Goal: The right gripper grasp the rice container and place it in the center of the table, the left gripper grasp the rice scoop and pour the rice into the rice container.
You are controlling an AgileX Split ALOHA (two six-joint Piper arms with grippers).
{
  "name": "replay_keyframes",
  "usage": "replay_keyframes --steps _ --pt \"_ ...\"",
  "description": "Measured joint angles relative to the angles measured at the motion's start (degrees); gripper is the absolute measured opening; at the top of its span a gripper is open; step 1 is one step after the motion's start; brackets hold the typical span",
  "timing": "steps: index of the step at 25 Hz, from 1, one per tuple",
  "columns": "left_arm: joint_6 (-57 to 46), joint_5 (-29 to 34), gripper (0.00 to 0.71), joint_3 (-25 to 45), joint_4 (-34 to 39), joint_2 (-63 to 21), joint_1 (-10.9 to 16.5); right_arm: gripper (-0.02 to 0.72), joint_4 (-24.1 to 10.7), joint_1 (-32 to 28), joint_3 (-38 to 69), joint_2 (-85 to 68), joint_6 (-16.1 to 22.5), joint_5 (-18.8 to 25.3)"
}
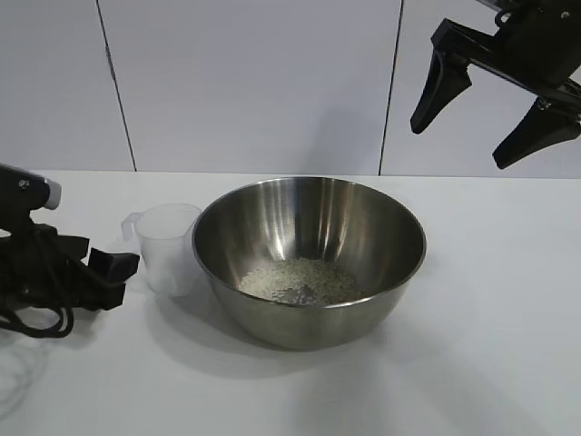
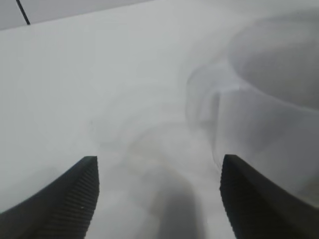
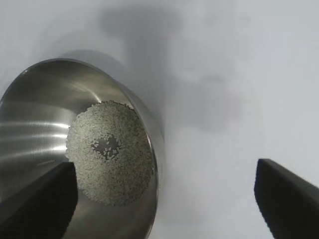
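A: Just ahead of the left gripper [image 1: 116, 265], parted and holding nothing, the rice scoop [image 1: 169, 243] stands upright, empty, beside the rice container [image 1: 309, 259].

B: Rice [image 1: 300, 280] lies in the container mid-table [image 1: 490, 345]. Right gripper [image 1: 495, 104] hangs above, wide, empty.

A: Pour looks done; release step. Next, probably: left backs clear without tipping the scoop.

- Behind your work surface you see a pale panelled wall [image 1: 254, 86].
- Thin dark vertical seams [image 1: 392, 86] split that wall into wide panels.
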Motion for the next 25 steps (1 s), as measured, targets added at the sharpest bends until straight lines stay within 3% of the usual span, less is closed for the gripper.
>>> replay_keyframes --steps 7,9,11,14,16,20,22,25 --pt "-3.2 0.1 0.512 7.4 -4.9 -14.5 0.0 0.661 0.0 0.0 0.0 0.0 0.0 0.0" --pt "-7.2 4.2 0.539 8.1 -7.5 -20.6 0.0 0.661 0.0 0.0 0.0 0.0 0.0 0.1" --pt "-12.2 13.4 0.596 7.4 -7.7 -27.9 0.0 0.661 0.0 0.0 0.0 0.0 0.0 0.2" --pt "-21.8 36.6 0.668 1.9 -1.9 -37.4 0.0 0.661 0.0 0.0 0.0 0.0 0.0 0.2" --pt "-30.3 53.3 0.682 -3.4 5.7 -42.5 -0.1 0.661 0.0 0.0 0.0 0.0 0.0 0.2" --pt "-39.9 76.7 0.692 -15.2 15.0 -47.5 -0.9 0.661 0.0 0.0 0.0 0.0 -0.2 0.2" --pt "-37.0 84.6 0.693 -20.7 13.6 -47.6 -2.3 0.661 0.1 0.0 0.0 0.0 -0.3 0.2" --pt "-23.5 92.2 0.693 -28.0 0.7 -46.6 -3.5 0.661 0.1 0.0 0.0 0.0 -0.3 0.2"
